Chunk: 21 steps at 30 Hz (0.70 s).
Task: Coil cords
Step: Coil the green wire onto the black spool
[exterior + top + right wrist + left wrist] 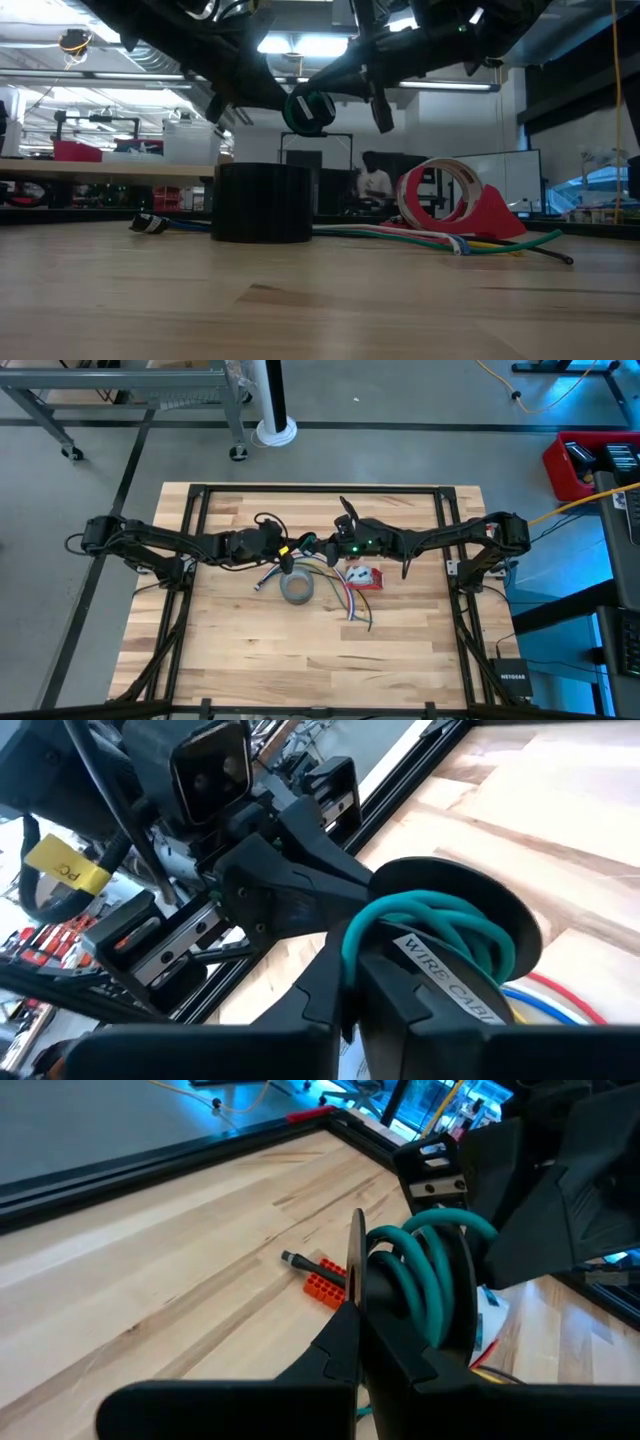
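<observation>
Held aloft above the grey tape roll: coiled green cord, pinched by the closed left gripper and clamped too by the right gripper, mid-table.

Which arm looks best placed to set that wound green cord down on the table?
Probably the left: the left gripper is shut on the green cord held above the table, though the right gripper is shut on it too.

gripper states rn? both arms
Left gripper: shut on the green cord, held above the table.
Right gripper: shut on the same coil.
</observation>
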Available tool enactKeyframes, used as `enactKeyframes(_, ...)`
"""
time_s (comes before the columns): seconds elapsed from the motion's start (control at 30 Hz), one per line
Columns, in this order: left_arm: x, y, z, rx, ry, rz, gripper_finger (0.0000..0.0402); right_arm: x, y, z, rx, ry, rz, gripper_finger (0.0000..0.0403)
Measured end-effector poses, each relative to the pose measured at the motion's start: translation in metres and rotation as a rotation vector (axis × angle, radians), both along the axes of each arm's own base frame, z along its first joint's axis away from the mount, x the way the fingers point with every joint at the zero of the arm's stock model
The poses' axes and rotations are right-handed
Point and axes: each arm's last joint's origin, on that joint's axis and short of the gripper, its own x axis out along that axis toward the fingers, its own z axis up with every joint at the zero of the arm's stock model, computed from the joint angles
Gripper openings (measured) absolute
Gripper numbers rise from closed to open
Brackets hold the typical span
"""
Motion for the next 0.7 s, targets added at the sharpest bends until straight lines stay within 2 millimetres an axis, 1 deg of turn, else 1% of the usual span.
enactKeyframes(0.17,0.0000,0.0000,0.0001,0.000,-0.001,-0.001,0.0000,0.0001,0.0012,-0.0001,0.007,0.000,0.040,0.0043)
enactKeyframes(0.4,0.0004,0.0001,0.0016,0.003,-0.016,0.003,0.0000,0.0002,0.0012,-0.0001,0.007,-0.001,0.041,0.0071)
enactKeyframes(0.7,0.0015,0.0002,0.0021,0.006,-0.021,0.001,0.0000,0.0014,0.0013,0.0046,-0.001,-0.053,0.041,0.0076)
